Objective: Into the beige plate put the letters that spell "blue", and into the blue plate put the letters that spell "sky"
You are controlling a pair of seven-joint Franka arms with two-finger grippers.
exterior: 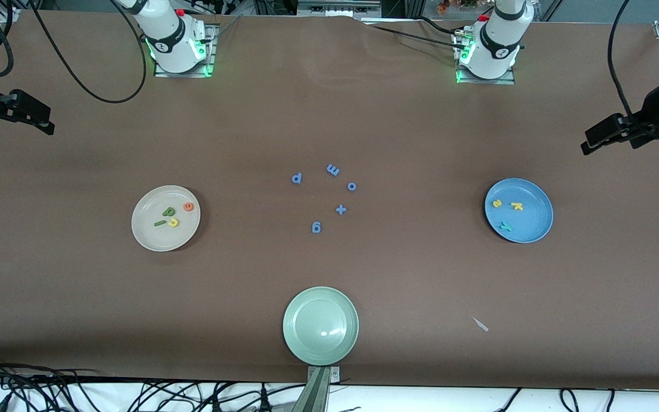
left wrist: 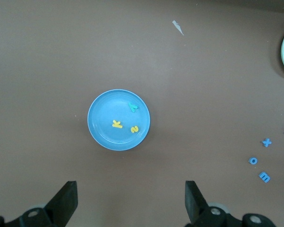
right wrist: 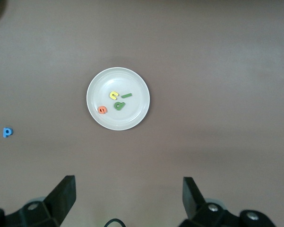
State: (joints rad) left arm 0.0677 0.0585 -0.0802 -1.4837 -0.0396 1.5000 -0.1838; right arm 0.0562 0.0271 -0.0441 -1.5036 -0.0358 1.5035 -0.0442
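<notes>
The beige plate [exterior: 152, 234] lies toward the right arm's end and holds the green b [exterior: 169, 212], dark-green l [exterior: 159, 223], yellow u [exterior: 173, 222] and orange e [exterior: 189, 206]. The blue plate [exterior: 535, 220] lies toward the left arm's end with the yellow s [exterior: 497, 203], yellow k [exterior: 516, 206] and teal y [exterior: 505, 226] in it. My left gripper [left wrist: 131, 189] hangs high near the blue plate [left wrist: 101, 118], open and empty. My right gripper [right wrist: 129, 187] hangs high near the beige plate [right wrist: 132, 116], also open and empty.
A pale green plate [exterior: 320, 325] sits near the table's front edge, with nothing in it. Blue letters lie mid-table: p [exterior: 297, 178], m [exterior: 333, 170], o [exterior: 352, 186], a plus sign [exterior: 340, 209] and g [exterior: 316, 228]. A small white scrap [exterior: 480, 324] lies nearer the camera than the blue plate.
</notes>
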